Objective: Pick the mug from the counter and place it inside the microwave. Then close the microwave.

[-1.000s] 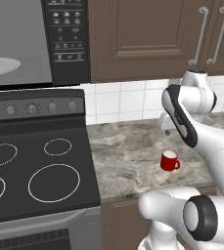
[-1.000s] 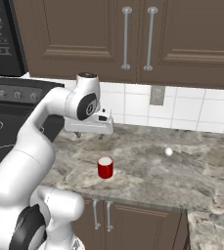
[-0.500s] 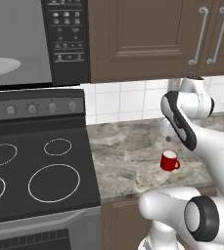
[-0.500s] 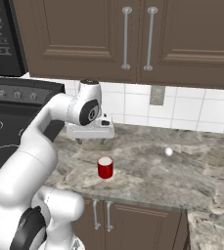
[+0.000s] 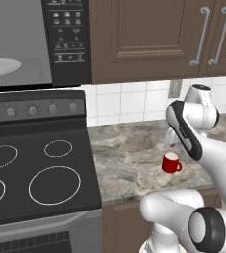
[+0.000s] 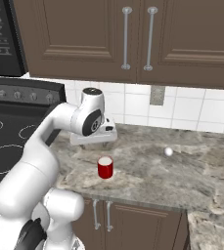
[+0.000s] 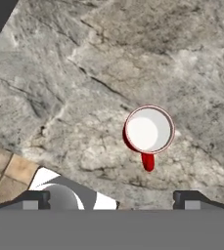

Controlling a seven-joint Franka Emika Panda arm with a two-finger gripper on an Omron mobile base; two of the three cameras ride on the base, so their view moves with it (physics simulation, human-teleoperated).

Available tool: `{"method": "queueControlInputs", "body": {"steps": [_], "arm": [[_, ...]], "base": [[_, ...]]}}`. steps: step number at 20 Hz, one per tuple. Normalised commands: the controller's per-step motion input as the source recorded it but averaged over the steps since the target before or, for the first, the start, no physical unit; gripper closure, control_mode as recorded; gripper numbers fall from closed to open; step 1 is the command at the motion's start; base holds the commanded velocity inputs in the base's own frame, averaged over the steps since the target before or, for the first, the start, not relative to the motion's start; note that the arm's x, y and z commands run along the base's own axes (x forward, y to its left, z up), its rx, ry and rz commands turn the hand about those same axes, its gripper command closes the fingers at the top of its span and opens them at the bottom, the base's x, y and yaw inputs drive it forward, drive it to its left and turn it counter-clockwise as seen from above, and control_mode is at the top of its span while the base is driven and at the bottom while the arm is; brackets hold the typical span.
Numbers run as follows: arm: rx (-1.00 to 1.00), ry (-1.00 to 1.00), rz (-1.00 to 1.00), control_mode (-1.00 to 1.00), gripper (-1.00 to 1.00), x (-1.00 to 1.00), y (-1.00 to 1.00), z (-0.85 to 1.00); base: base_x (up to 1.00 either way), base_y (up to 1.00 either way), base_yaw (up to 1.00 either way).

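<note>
Bending over the bench [image 5: 129, 148] in the left base view, the arm's hand hangs just behind the mug [image 5: 171, 162], lower than a second ago; the mug stands upright where it was, right of the stove [image 5: 35, 168], below the wall cabinets. In the right base view the hand has dropped nearer the mug [image 6: 105, 167]. In the hand view the tool [image 7: 114, 199] is spread wide, empty, the mug [image 7: 148, 131] between and beyond its tips, handle toward the camera.
</note>
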Motion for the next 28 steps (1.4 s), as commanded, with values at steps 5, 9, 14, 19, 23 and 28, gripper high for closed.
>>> {"method": "queueControlInputs", "body": {"steps": [5,9,14,19,23,28], "arm": [[-0.03,-0.03,0.08,-1.00,-1.00,0.00,0.00,-0.16],[-0.07,0.05,0.02,-1.00,-1.00,0.00,0.00,0.00],[-0.04,0.10,0.00,-1.00,-1.00,0.00,-0.12,-0.05],[0.00,0.05,0.00,-1.00,-1.00,0.02,-0.17,-0.19],[0.00,0.00,0.00,-1.00,-1.00,0.05,-0.07,-0.25],[0.00,0.00,0.00,-1.00,-1.00,0.01,0.00,-0.37]], "base": [[0.00,0.00,0.00],[0.00,0.00,0.00],[0.00,0.00,0.00],[0.00,0.00,0.00],[0.00,0.00,0.00],[0.00,0.00,0.00]]}}
